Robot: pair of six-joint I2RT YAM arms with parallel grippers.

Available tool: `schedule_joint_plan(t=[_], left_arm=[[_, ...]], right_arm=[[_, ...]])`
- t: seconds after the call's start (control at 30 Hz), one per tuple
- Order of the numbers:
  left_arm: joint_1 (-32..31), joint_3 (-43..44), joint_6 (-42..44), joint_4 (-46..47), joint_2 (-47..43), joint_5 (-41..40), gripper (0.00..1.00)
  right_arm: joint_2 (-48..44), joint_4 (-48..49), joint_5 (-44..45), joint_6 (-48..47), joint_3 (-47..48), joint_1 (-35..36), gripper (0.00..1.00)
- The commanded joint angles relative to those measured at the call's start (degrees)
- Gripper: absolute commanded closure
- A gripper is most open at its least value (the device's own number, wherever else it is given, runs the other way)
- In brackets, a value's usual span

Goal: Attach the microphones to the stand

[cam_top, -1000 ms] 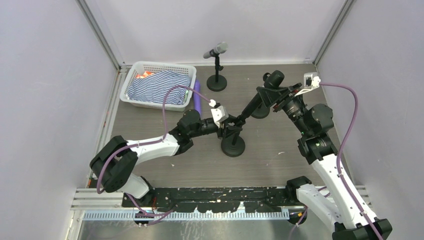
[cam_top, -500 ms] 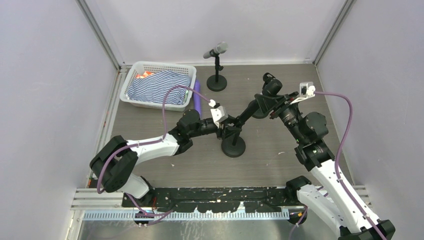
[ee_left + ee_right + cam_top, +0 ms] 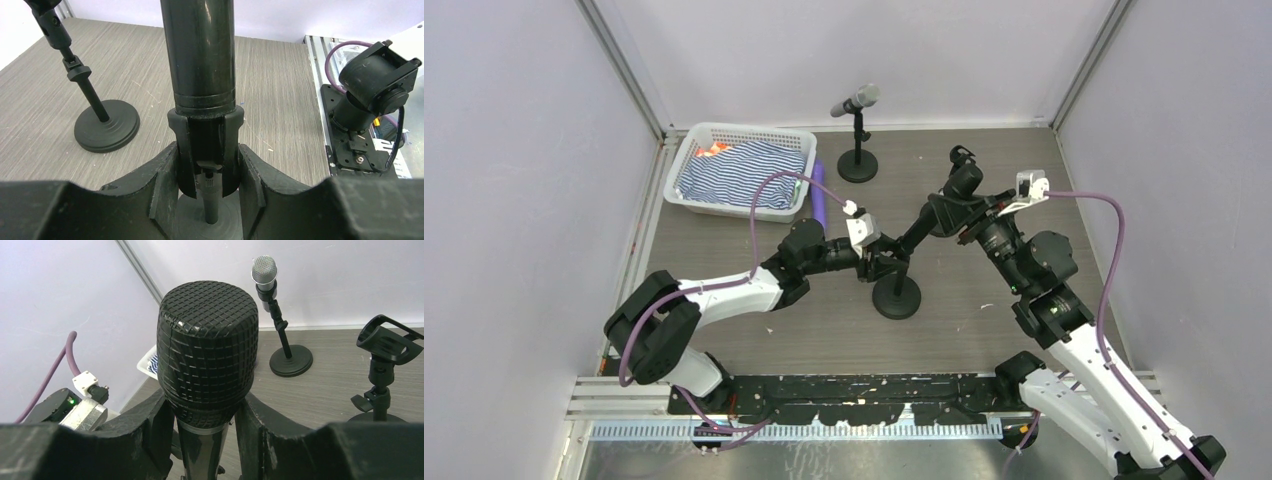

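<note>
The black microphone (image 3: 929, 212) slants from the clip of the middle stand (image 3: 896, 297) up to its head near the right wrist. My left gripper (image 3: 882, 262) is shut on that stand's clip (image 3: 205, 145), and the microphone's barrel (image 3: 200, 50) sits in the clip. My right gripper (image 3: 205, 425) is shut on the black microphone just under its gridded head (image 3: 207, 350). A silver-grey microphone (image 3: 855, 100) rests on the back stand (image 3: 857, 165). The purple microphone (image 3: 818, 195) lies flat beside the basket.
A white basket (image 3: 692, 145) holding striped cloth stands at the back left. An empty stand with an open clip (image 3: 387, 342) is beside the right arm, its base (image 3: 106, 131) also in the left wrist view. Grey walls close in three sides.
My right gripper has moved left and lower with the black microphone's head. The middle stand's base has shifted slightly right. The left gripper keeps its hold on the clip.
</note>
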Motion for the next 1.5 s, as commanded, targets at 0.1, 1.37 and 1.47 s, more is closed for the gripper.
schedule_joint_plan(t=[0.1,1.37,1.47], left_arm=[[-0.1,3.6,-0.1,2.2,0.6,-0.8,0.96],[0.0,1.4,-3.6,5.9,0.8,-6.4,0.24],[-0.3,-0.3,-6.0,7.8,0.4,-8.4,0.17]], right_arm=[[2.5,-16.1,-2.1,-5.9,-1.5,6.3,0.99],[5.1,-32.2,20.0,-18.9,7.5,14.2,0.99],[6.1,-28.9,21.6,-16.9,7.6,14.8,0.99]])
